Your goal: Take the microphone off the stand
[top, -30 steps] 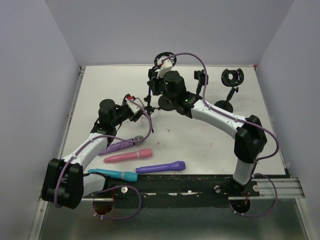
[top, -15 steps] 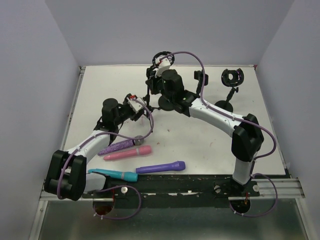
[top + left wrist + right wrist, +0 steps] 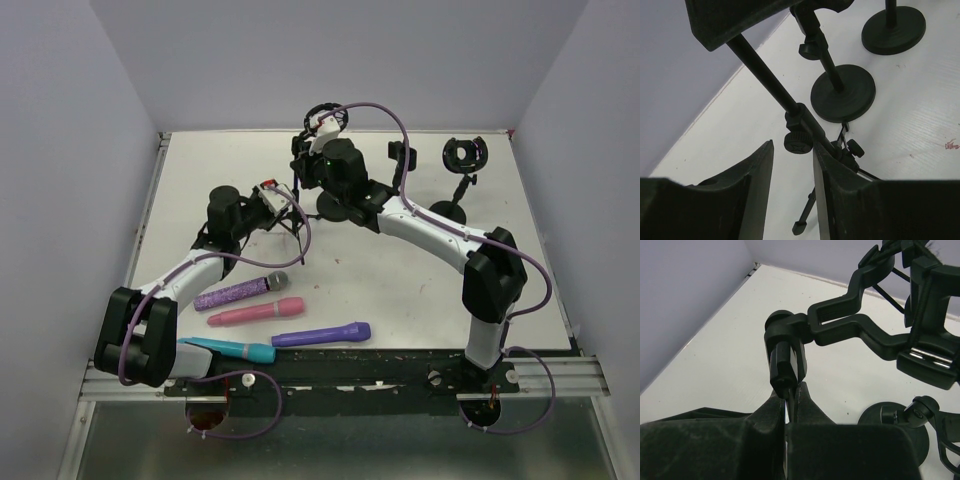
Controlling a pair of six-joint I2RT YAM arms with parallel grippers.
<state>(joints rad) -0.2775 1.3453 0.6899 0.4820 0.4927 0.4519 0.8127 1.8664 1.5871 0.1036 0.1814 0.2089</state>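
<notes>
A black tripod stand [image 3: 296, 228] stands at mid-table; no microphone shows in its clip. My right gripper [image 3: 303, 165] is shut on the stand's thin upper rod, just under a black joint [image 3: 783, 357]; in the right wrist view the gripper [image 3: 791, 390] pinches the rod. My left gripper [image 3: 279, 198] is open and empty beside the stand's lower rod [image 3: 765, 75]. In the left wrist view the gripper [image 3: 792, 147] sits just short of a black knob [image 3: 798, 142], and the rod runs behind the right finger [image 3: 840, 190]. A purple glitter microphone [image 3: 240, 292] lies on the table.
Pink [image 3: 256, 313], purple [image 3: 321, 334] and teal [image 3: 226, 349] microphones lie near the front edge. Three round-base stands [image 3: 340, 206] [image 3: 449, 211] stand behind, the right one with an empty clip [image 3: 465, 152]. A clamp holder [image 3: 927, 347] hangs off the gripped stand's arm.
My left gripper has moved away from me, up to the tripod stand's rod. The right gripper has stayed on the stand.
</notes>
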